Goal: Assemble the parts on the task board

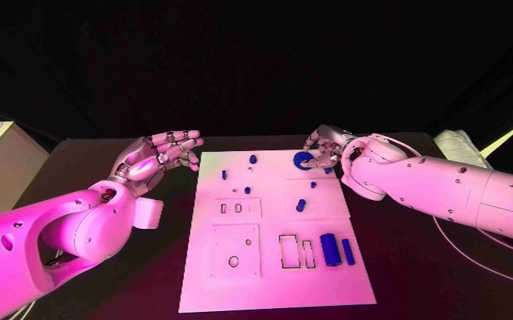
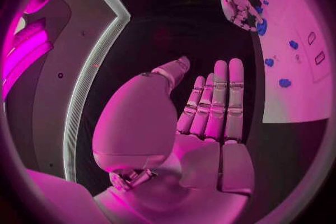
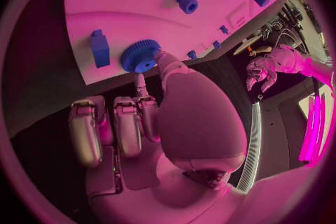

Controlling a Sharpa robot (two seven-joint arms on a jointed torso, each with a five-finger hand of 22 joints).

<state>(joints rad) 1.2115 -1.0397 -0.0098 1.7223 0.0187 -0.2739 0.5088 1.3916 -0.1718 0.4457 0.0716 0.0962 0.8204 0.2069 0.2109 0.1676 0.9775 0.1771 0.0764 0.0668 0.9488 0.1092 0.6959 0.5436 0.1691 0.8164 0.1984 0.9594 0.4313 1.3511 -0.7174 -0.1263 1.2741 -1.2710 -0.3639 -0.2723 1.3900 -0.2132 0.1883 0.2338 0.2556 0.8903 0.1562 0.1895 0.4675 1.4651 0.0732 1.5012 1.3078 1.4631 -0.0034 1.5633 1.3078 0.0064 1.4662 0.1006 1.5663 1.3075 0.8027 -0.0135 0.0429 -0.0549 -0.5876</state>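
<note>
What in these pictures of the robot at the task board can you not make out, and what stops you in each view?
- Head view: the blue gear is partly covered by the right hand, so the grip is unclear.
- Right wrist view: the gear meets fingertips; what lies under it is hidden.
- Head view: the small blue parts on the task board are too small to identify.
- Left wrist view: the board's far side is cut off by the circle's rim.

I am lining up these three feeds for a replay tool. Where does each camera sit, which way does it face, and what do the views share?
Head view: on the robot's head, facing down at the task board; both arms enter, left hand and right hand.
Left wrist view: behind the left hand, facing across the board toward the right hand.
Right wrist view: behind the right hand, facing the blue gear.
Shared: all three show the gear.
</note>
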